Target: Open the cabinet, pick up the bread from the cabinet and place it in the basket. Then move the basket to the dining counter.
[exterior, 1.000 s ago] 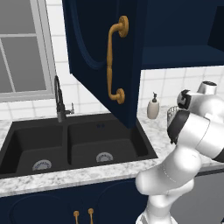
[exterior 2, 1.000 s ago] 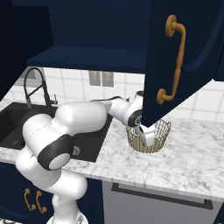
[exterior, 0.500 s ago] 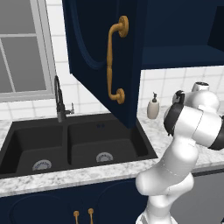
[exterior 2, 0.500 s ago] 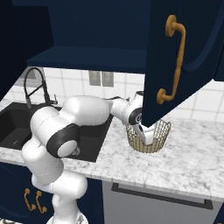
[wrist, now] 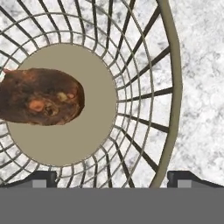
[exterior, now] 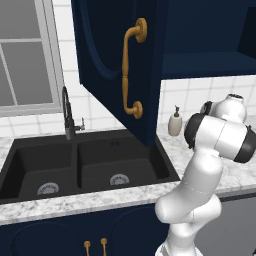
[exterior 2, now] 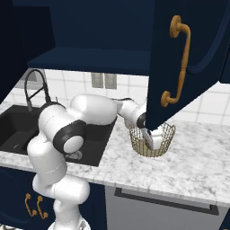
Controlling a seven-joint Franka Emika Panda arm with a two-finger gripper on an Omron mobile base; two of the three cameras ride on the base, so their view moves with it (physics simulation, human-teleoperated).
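Note:
The tan wire basket (wrist: 175, 87) stands on the marble counter, and the brown bread (wrist: 41, 97) lies on its round floor, left of centre. My gripper (wrist: 114, 179) hangs open just over the basket, one fingertip inside the rim and the other outside, with nothing held. From the right base view the basket (exterior 2: 167, 134) sits under the open navy cabinet door (exterior 2: 193, 58), my gripper (exterior 2: 152, 140) dipping into its near side. The other open cabinet door (exterior: 112, 65) hangs at the left. The dining counter is out of view.
A black double sink (exterior: 85, 165) with a dark faucet (exterior: 67, 112) lies left of the arm. A white soap bottle (exterior: 175, 121) stands by the tiled wall. Marble counter (exterior 2: 197, 166) stretches right of the basket. The open doors overhang the counter at head height.
The arm's elbow has swung up and over while the hand has stayed at the basket. The jaws remain open and the bread has not moved.

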